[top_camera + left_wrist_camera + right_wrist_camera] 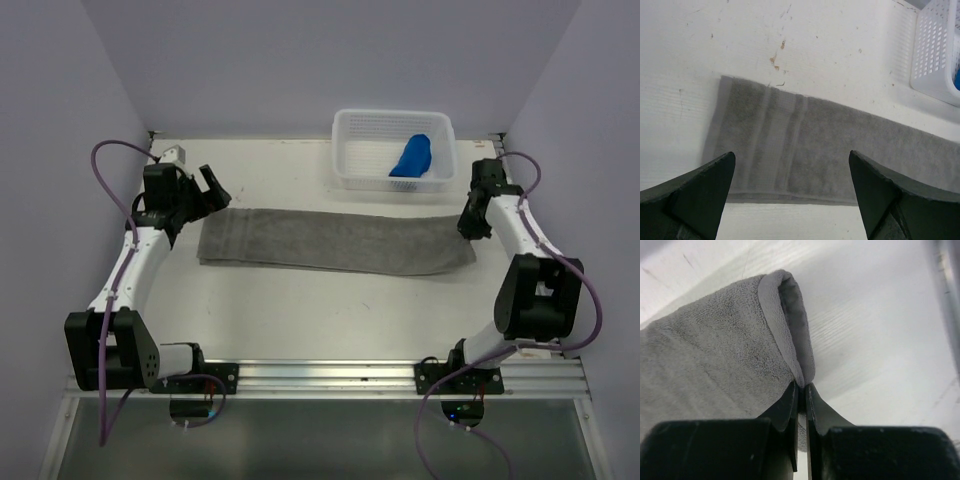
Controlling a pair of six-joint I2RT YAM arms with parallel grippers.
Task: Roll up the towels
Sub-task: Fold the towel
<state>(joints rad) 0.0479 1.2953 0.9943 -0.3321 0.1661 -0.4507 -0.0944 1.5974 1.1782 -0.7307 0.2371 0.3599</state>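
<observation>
The grey towel [335, 240] lies folded in a long strip across the middle of the table. Its left end shows in the left wrist view [805, 145]. My left gripper [205, 192] is open and empty, hovering well above that left end [790, 172]. My right gripper [470, 222] is shut on the towel's right end, pinching the hem, which curls up over the fingertips [801, 386]. The towel's right end fills the right wrist view [715, 360]. The blue towel [412, 157] lies bunched inside the white basket [362, 128]. No white tag shows.
The white perforated basket stands at the back right, just behind the grey towel; its corner shows in the left wrist view [935, 55]. Walls close in the table on the left, back and right. A metal rail [330, 375] runs along the front edge.
</observation>
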